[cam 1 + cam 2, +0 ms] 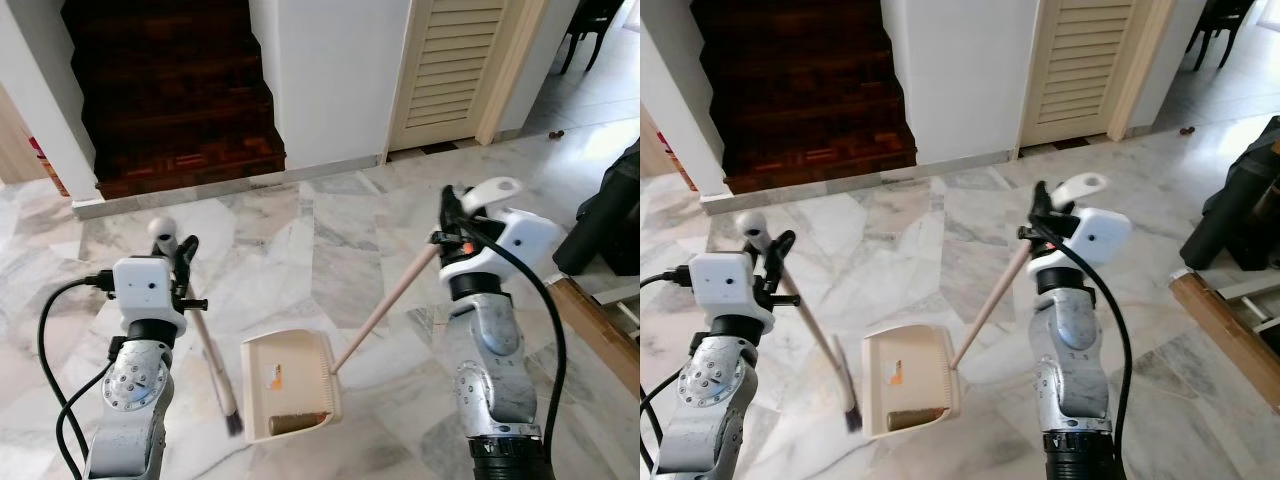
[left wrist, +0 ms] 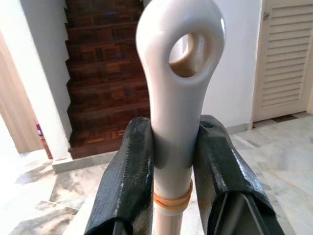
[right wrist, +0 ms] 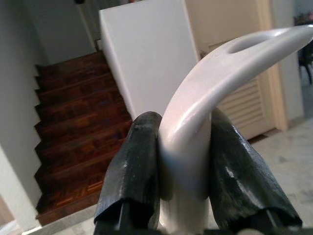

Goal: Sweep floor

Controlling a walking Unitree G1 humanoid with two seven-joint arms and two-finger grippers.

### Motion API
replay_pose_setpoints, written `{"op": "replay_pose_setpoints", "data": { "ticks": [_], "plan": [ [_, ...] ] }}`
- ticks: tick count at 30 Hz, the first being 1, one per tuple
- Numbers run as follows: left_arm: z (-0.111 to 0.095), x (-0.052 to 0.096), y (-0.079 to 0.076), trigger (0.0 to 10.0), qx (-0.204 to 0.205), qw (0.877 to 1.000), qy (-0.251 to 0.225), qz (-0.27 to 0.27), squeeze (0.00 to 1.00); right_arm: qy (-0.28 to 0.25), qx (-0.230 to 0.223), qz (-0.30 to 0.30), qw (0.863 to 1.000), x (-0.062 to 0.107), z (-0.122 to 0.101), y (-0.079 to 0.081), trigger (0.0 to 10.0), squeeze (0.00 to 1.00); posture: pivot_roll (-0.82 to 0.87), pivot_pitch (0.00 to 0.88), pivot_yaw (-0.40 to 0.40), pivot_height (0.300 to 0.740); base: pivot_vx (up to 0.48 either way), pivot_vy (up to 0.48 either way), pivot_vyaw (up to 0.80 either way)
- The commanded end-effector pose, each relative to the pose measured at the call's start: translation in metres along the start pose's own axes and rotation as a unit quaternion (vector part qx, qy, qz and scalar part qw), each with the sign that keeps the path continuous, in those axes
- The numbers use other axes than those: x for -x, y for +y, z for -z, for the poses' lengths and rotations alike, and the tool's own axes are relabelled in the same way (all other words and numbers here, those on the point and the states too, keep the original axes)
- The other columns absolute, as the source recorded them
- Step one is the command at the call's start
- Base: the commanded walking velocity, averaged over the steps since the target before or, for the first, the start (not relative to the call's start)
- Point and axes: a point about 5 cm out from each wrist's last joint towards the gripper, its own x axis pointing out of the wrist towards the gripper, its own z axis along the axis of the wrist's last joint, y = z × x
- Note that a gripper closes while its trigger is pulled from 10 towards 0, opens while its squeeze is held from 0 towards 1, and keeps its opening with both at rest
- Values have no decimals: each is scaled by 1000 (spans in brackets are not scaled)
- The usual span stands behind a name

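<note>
My left gripper is shut on the white loop-ended handle of a small broom. Its stick slants down to dark bristles resting on the marble floor. My right gripper is shut on the curved white grip of a long-handled dustpan. The tan pole runs down and left to the cream dustpan, which lies flat on the floor just right of the bristles. A brown lump of debris lies in the pan's near end.
Dark wooden stairs rise at the back left beside a white wall. A louvred door stands behind on the right. A black bag and a wooden plank lie to my right.
</note>
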Motion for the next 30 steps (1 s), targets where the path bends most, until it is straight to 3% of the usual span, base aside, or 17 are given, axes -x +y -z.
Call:
{"op": "replay_pose_setpoints", "data": {
  "ticks": [1,17,21,30],
  "plan": [
    [-13,-6,-6,10000,7,1000,-30,5,0,-19,-13,3,1000,-7,-10,-1,10000,0,21,0,-11,740,0,322,0],
    [-15,0,-8,10000,9,1000,-29,5,0,-4,-22,-10,1000,-10,-8,-1,10000,0,46,0,-17,740,0,343,0],
    [-15,1,-5,10000,7,1000,-28,4,0,-5,-23,-13,1000,-10,-9,1,10000,0,43,0,-11,740,0,351,-687],
    [-16,3,-7,10000,9,1000,-24,14,0,-8,-23,-12,1000,-2,-11,1,10000,0,15,0,10,740,0,351,0]
  ]
}}
